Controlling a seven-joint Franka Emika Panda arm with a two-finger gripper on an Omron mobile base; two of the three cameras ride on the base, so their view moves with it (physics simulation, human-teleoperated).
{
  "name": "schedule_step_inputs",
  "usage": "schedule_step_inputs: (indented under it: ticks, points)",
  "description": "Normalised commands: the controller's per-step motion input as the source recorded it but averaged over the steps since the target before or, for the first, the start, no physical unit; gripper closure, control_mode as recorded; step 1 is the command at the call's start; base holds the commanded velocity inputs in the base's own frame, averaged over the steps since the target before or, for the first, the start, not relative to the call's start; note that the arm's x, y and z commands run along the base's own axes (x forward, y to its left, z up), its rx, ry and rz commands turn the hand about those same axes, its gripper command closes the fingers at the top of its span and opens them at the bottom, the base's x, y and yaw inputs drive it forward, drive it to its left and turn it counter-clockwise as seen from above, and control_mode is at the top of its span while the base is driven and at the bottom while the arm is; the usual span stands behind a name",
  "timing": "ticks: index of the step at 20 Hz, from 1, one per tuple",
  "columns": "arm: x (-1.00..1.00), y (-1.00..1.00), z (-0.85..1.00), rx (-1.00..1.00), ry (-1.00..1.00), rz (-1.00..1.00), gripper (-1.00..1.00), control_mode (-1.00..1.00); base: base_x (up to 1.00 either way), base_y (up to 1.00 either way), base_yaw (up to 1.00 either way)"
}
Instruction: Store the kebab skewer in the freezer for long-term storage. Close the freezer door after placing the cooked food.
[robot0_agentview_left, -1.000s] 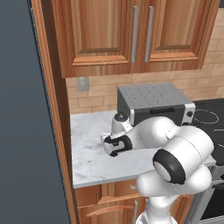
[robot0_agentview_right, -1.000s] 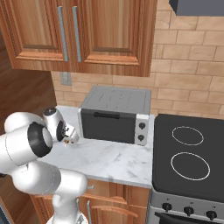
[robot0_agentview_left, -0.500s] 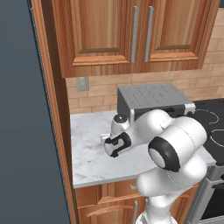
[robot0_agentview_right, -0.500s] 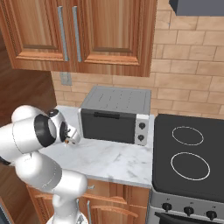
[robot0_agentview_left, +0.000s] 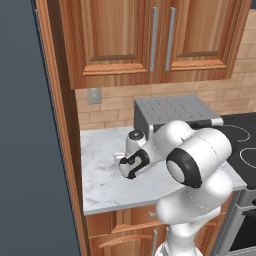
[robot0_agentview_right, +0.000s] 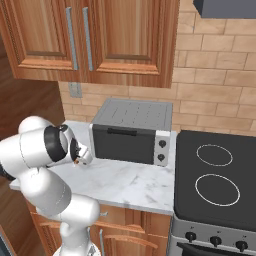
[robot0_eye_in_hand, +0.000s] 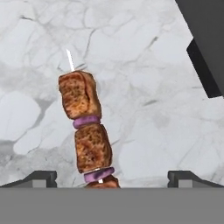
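Nearest to us in the hand view, the gripper stands with its two dark fingertips spread wide apart, and the kebab skewer lies between them on the marble counter, gripped by neither. We see two browned, charred meat cubes on it, each followed by a thin purple slice, with a third brown piece cut off at the bottom of that view and a pale pointed stick tip jutting from its far end. We can read no brand, label or writing on it or anywhere around it. From the right base view the gripper hangs low over the counter just left of the toaster oven, whose two front knobs carry no legible marks. Beyond, a grey wall outlet sits on the brick backsplash, with wooden cabinets above and the black stovetop to the right. In the left base view the slate-grey freezer fills the left side.
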Motion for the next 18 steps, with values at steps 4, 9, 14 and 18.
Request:
schedule_step_inputs:
  ticks: [4,9,14,18]
  points:
    - [0.00,0.01,-0.03,0.00,0.00,0.00,-1.00,-1.00,0.00,0.00,0.00]
    - [0.00,0.00,-0.05,0.00,0.00,0.00,-1.00,-1.00,0.00,0.00,0.00]
    - [0.00,0.00,-0.07,0.00,0.00,0.00,1.00,-1.00,0.00,0.00,0.00]
    - [0.00,0.00,-0.06,0.00,0.00,0.00,1.00,-1.00,0.00,0.00,0.00]
